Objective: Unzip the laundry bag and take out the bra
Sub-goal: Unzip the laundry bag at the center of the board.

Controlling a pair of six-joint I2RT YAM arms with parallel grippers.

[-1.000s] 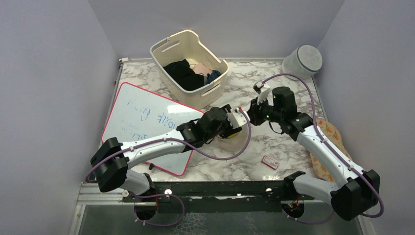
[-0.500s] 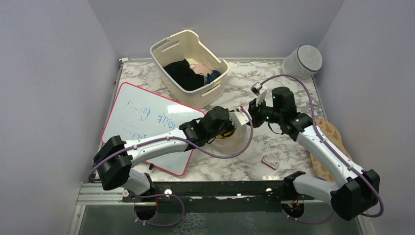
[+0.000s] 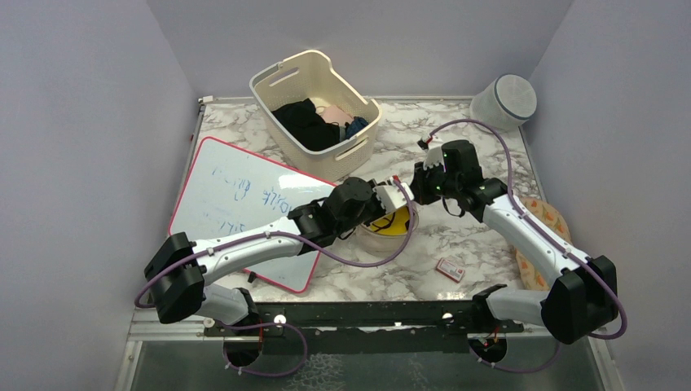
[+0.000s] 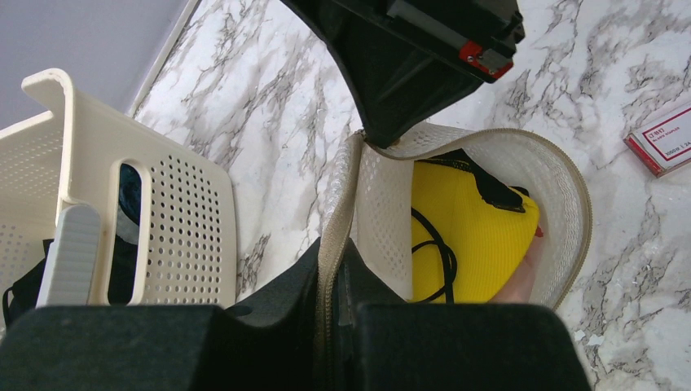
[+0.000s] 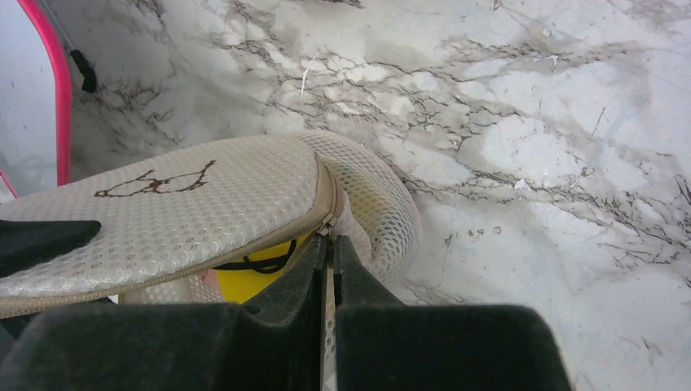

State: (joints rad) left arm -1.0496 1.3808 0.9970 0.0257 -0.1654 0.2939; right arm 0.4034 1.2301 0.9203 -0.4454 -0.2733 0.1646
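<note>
Bag (image 3: 376, 239) mid-table, just near of the basket (image 3: 281, 81), left gripper (image 4: 330, 281) newly clamped on the zip edge of the lid (image 5: 187, 208), right gripper (image 5: 330, 254) pinching the bag's zip seam as before, lid now lifted, yellow bra (image 4: 468, 236) newly exposed inside.

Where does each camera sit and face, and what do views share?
Top external: above, behind the bases, looking down on the table; both arms show.
Left wrist: looks past the shut left gripper at the laundry bag, yellow bra inside.
Right wrist: looks past the shut right gripper at the bag's zip.
Wrist views share bag and bra.
</note>
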